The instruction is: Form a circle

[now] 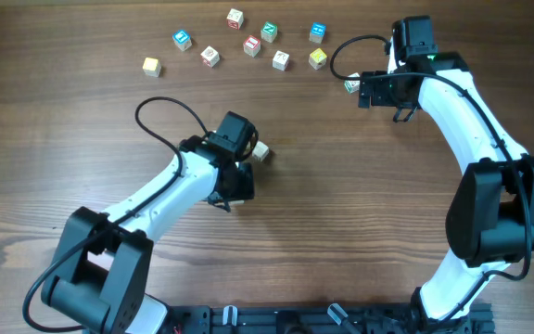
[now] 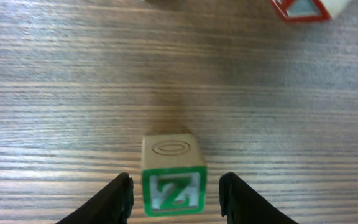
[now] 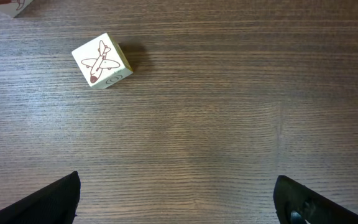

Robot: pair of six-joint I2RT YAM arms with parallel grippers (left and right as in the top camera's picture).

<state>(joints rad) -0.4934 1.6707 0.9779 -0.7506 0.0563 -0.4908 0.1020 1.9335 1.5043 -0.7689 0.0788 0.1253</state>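
A small wooden cube with a green face and a white Z [image 2: 173, 194] stands on the wooden table [image 2: 73, 93], and its pale top carries an oval mark. My left gripper [image 2: 176, 179] is open astride it, with a gap showing on each side between cube and fingers [image 2: 120, 199]. From overhead the same cube [image 1: 261, 150] lies mostly hidden under the left gripper [image 1: 252, 154], mid-table. My right gripper [image 3: 176, 193] is wide open over bare wood. A cream cube with a red aeroplane [image 3: 101, 60] lies ahead of it to the left. No circle of cubes shows.
Several letter cubes lie scattered along the far edge: blue [image 1: 183, 40], red [image 1: 252, 45], green [image 1: 269, 32], yellow [image 1: 317, 58] and cream [image 1: 281, 60]. A red-faced cube [image 2: 300, 9] shows at the top of the left wrist view. A cream cube [image 1: 351, 85] sits by the right gripper [image 1: 367, 91].
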